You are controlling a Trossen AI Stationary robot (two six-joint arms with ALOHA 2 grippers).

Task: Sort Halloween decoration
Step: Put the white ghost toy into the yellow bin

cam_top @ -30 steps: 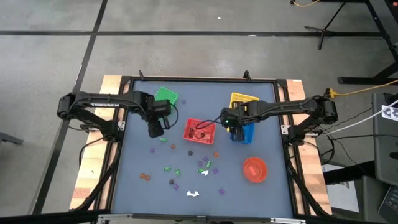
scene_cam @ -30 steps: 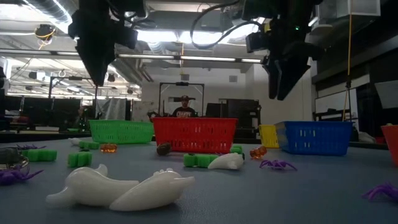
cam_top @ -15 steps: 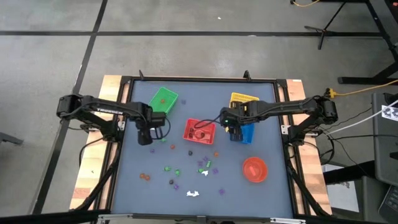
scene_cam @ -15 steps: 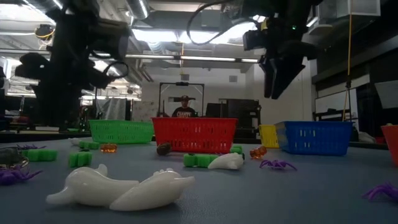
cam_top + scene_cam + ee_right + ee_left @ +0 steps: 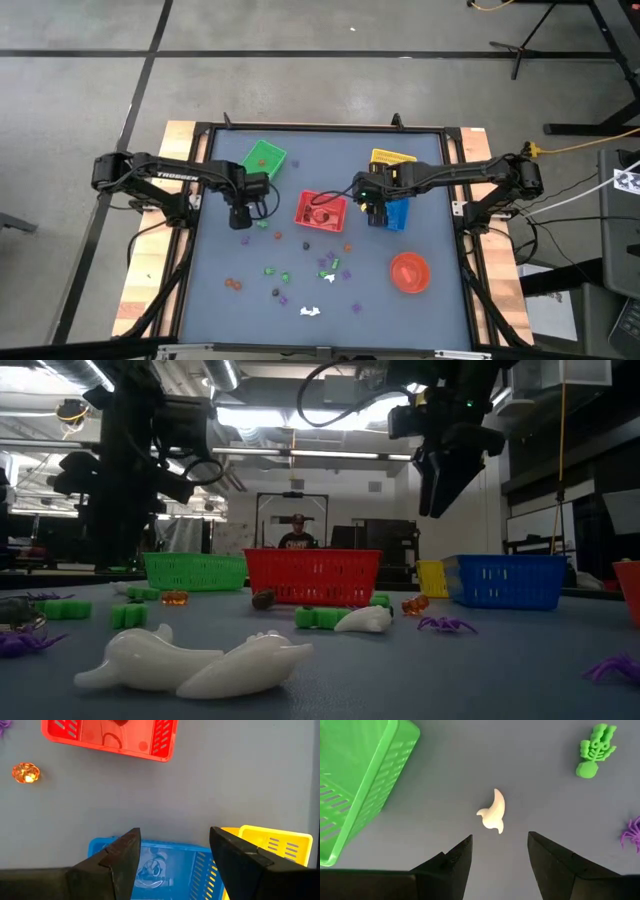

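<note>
Small trinkets lie scattered on the grey table: green, purple and orange ones [image 5: 285,272] and white ghosts [image 5: 200,665]. My left gripper [image 5: 500,839] is open and empty, pointing down just near of the green basket [image 5: 264,158]. A small white ghost trinket [image 5: 493,812] lies flat on the table below it, just beyond the gap between the fingertips. My right gripper [image 5: 173,832] is open and empty, held high above the blue basket [image 5: 150,865], between the red basket [image 5: 321,210] and the yellow basket [image 5: 390,160].
A green skeleton [image 5: 594,751] and a purple spider [image 5: 632,832] lie near the white ghost. An orange pumpkin [image 5: 25,772] sits near the red basket. A round red bowl [image 5: 409,271] stands at the near right. A person [image 5: 296,535] stands in the room behind.
My left gripper has come away from the green basket toward the table's near edge and has gone down toward the table, ending over the white ghost trinket. The baskets and trinkets have stayed where they were.
</note>
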